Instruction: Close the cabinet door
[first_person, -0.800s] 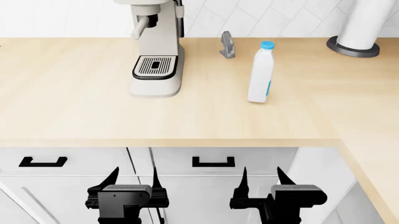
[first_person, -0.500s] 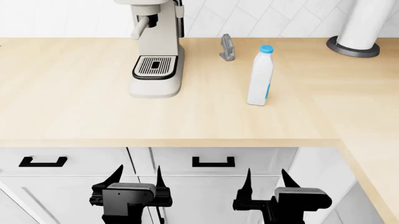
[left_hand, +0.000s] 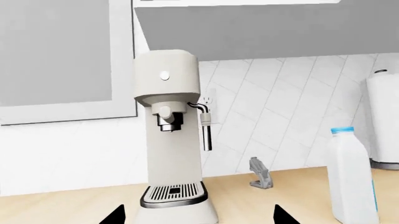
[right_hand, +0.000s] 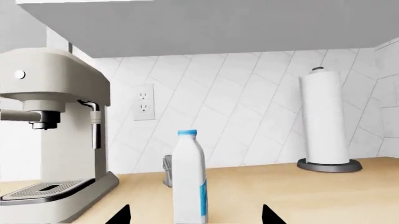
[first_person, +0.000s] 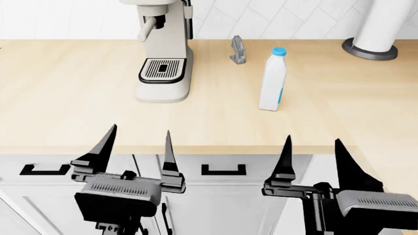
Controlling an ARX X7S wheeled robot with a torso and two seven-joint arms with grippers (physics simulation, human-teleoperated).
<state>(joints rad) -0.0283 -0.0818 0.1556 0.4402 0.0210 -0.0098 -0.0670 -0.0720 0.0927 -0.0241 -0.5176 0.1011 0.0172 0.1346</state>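
Both claws, left claw point(first_person: 138, 147) and right claw point(first_person: 312, 152), spread wide and empty at the counter point(first_person: 65, 112) edge, apparently staged for the upper cabinet door point(left_hand: 62, 56) swung open beside the coffee machine point(left_hand: 171, 135).

The espresso machine point(first_person: 164, 49) is cut off by the head view's top edge, as is the paper towel roll point(first_person: 385, 27) at its top right corner. In both wrist views only the tips of the gripper fingers point(left_hand: 113, 216) point(right_hand: 119, 215) show at the picture edge. The upper cabinet door point(left_hand: 65, 58) in the left wrist view runs out of frame, so its hinge and full extent cannot be determined.
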